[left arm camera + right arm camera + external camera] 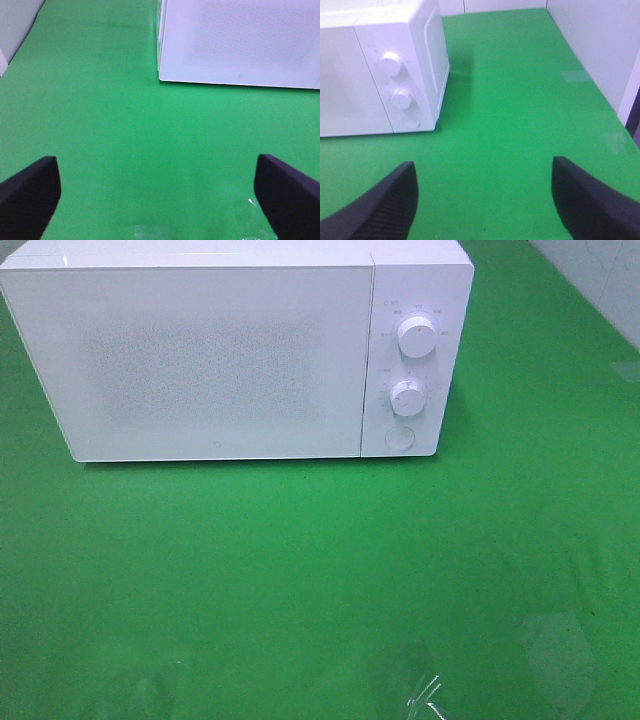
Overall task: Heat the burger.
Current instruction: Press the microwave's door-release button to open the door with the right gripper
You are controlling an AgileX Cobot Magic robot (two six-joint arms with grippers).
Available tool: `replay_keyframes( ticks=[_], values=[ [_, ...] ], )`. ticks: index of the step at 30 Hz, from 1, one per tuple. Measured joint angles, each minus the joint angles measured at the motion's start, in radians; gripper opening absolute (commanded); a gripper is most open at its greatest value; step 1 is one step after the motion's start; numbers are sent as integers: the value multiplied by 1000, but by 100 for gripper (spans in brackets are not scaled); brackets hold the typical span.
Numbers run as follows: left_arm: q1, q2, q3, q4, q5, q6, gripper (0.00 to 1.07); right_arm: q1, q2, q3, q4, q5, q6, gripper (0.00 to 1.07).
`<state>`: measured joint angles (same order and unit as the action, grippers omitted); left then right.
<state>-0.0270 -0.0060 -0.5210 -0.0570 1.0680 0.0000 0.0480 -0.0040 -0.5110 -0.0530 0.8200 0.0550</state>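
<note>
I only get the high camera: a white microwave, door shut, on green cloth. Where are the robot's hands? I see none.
Observer: The left wrist camera shows the left gripper above the green cloth, its black jaws wide apart with nothing between them.
Operator: And the other hand?
Observer: The right gripper is open and empty too, facing the end of the white box-shaped microwave where the round white knobs sit.
Operator: Any burger anywhere?
Observer: None in any view. The right wrist camera does show the microwave's right side wall, which has a moulded outline in it.
</note>
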Motion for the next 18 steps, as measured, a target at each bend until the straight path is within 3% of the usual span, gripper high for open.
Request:
replay_keyframes(
  ticks=[5, 18],
  values=[
    [0, 0, 0, 0, 0, 0, 98, 0, 47, -3, 0, -80, 0, 75],
    [0, 0, 0, 0, 0, 0, 98, 0, 384, 36, -5, -371, 0, 75]
  ],
)
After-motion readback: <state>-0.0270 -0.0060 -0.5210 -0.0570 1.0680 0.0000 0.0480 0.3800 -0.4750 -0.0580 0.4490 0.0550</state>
